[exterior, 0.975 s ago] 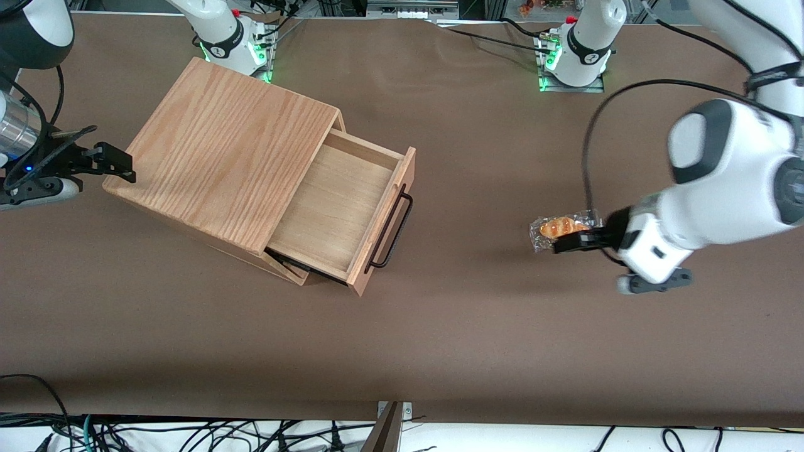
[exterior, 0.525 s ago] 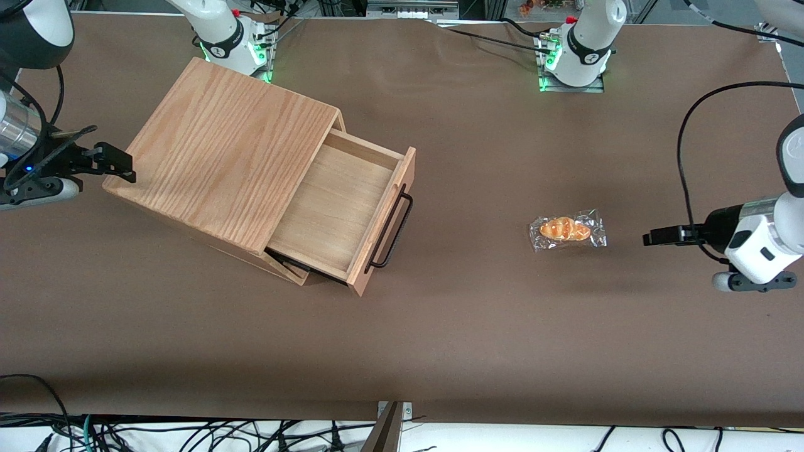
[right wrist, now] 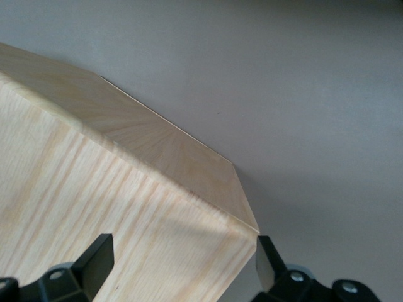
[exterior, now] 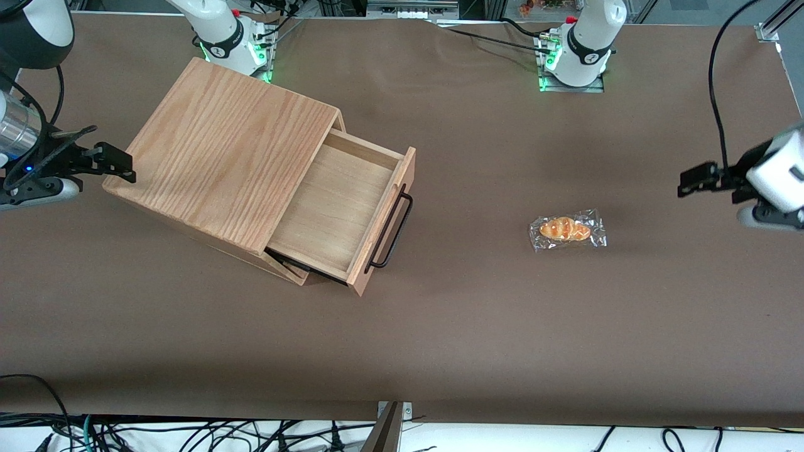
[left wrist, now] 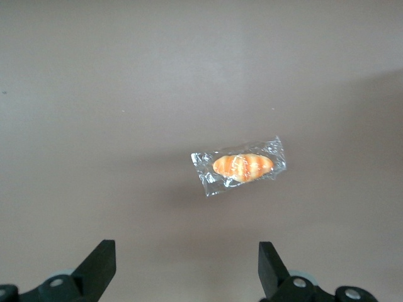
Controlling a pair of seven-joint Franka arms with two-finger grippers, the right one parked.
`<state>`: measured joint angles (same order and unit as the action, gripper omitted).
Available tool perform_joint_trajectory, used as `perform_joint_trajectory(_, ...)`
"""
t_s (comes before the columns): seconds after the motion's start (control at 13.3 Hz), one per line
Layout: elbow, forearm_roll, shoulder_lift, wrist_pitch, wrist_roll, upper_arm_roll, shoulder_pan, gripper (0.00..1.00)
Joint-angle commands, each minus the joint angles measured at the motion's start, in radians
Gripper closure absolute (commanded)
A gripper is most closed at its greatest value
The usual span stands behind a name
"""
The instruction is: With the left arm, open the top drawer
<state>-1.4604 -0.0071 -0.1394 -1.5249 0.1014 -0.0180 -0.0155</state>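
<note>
The top drawer (exterior: pixel 333 207) of the oak-grain cabinet (exterior: pixel 232 150) stands pulled well out, its light-wood inside bare. Its black bar handle (exterior: pixel 391 231) runs across the drawer front. My left arm's gripper (exterior: pixel 691 179) hovers above the table toward the working arm's end, far from the drawer and touching nothing. In the left wrist view the gripper (left wrist: pixel 187 251) is open and empty, with the wrapped bread roll on the table below it.
A wrapped bread roll (exterior: pixel 567 230) lies on the brown table between the drawer and my gripper; it also shows in the left wrist view (left wrist: pixel 240 165). Two arm bases (exterior: pixel 578 50) stand at the table's back edge. The right wrist view shows a cabinet corner (right wrist: pixel 126 189).
My left arm has drawn away from the bread roll toward its own end of the table and risen. The drawer and the roll have not moved.
</note>
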Motion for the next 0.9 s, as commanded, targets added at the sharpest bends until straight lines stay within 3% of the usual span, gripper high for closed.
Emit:
perform_joint_trajectory(0.0, -0.135, -0.062, 0.116, -0.044, 0.018, -0.02, -0.024, 0.0)
perform_joint_trajectory(0.38, -0.176, -0.048, 0.112, -0.152, 0.014, -0.02, -0.02, 0.0)
perform_joint_trajectory(0.82, -0.169, -0.044, 0.104, -0.138, 0.014, -0.014, -0.014, 0.0)
